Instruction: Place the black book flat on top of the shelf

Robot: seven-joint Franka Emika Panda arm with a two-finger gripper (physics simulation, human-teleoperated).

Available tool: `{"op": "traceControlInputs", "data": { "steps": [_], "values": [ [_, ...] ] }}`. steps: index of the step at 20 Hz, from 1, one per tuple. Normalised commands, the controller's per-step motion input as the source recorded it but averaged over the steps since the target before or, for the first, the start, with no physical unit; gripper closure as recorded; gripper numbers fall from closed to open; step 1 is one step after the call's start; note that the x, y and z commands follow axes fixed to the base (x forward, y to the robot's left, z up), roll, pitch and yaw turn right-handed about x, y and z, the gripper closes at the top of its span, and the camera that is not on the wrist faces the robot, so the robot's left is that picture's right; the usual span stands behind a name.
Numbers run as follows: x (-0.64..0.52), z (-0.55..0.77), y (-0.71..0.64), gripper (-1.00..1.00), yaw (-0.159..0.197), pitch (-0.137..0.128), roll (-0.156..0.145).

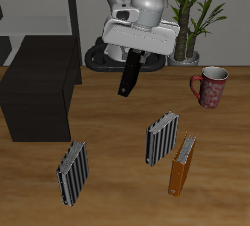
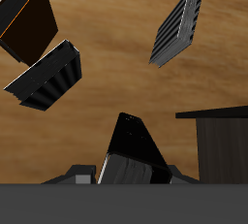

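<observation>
The black book [image 1: 129, 73] hangs from my gripper [image 1: 134, 54] above the table, tilted, its lower end toward the table's front edge. In the wrist view the black book [image 2: 129, 150] rises from between my fingers, which are shut on it. The shelf [image 1: 39, 88] is a low boxy black cabinet beside the book, a short way off; its flat top holds nothing. Part of the shelf shows in the wrist view [image 2: 221, 141].
Two grey-and-black striped books stand on the table, one nearer the front edge [image 1: 72, 172], one mid-table [image 1: 162, 137]. An orange-brown book [image 1: 182, 164] stands beside that one. A red patterned mug [image 1: 211, 85] and a potted plant [image 1: 191, 15] are farther back. A tall thin-framed rack [image 1: 54, 0] stands behind the shelf.
</observation>
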Motion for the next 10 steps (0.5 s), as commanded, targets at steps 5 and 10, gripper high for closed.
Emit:
{"op": "traceControlInputs", "data": {
  "steps": [5,10],
  "values": [
    [-0.15,0.48,-0.35,1.0,0.086,-0.051,-0.177],
    [-0.13,0.41,-0.28,1.0,0.069,-0.046,-0.165]
  ]
}}
